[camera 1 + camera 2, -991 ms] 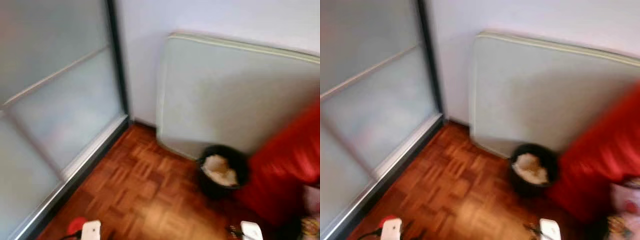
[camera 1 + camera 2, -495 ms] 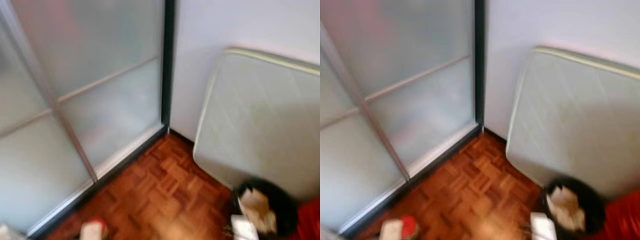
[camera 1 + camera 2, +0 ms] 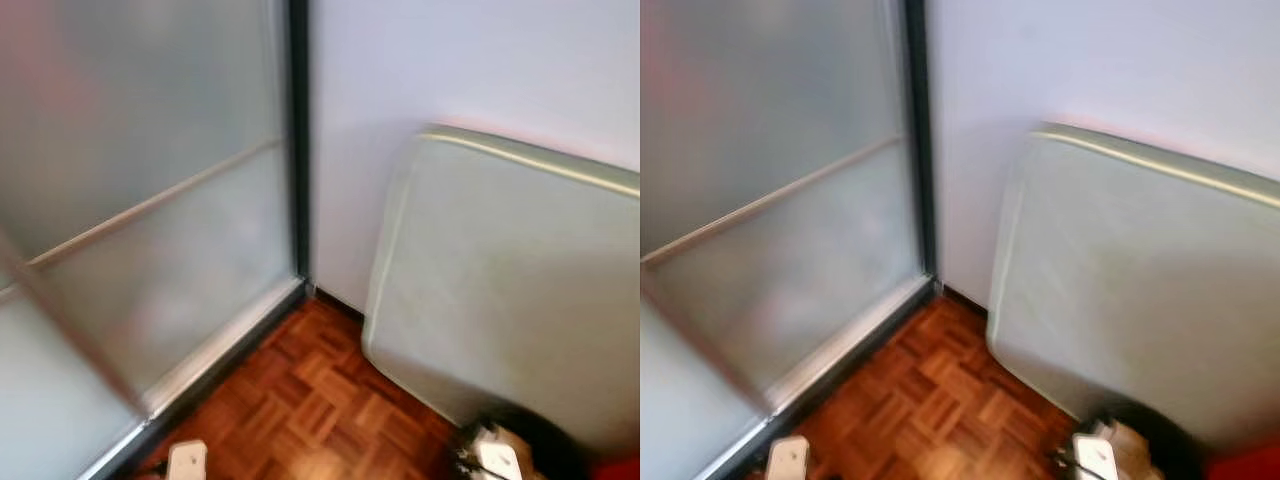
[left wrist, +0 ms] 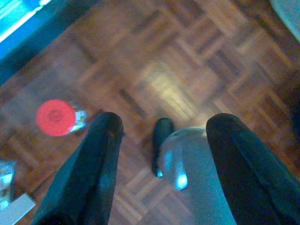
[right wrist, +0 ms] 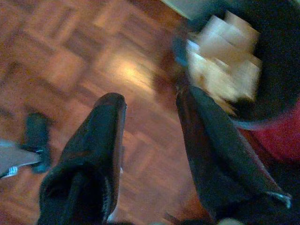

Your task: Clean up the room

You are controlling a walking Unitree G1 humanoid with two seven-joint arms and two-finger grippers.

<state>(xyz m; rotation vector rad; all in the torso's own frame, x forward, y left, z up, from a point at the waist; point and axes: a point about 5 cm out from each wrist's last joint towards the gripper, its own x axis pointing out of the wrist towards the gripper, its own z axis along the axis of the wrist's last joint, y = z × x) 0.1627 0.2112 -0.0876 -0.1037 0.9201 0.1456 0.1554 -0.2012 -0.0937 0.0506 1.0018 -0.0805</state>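
On the floor: our left gripper hung spread, red cap beside one finger.
Right gripper: spread, near bin.

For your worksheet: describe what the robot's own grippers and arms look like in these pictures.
Each gripper has two long, glossy black fingers that taper toward rounded tips: the left gripper and the right gripper. In the head views, pale whitish arm parts show at the bottom edge.

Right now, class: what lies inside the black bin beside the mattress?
The black bin holds pale crumpled paper, heaped near its rim. Anything under that paper is covered, and the blur hides finer detail.
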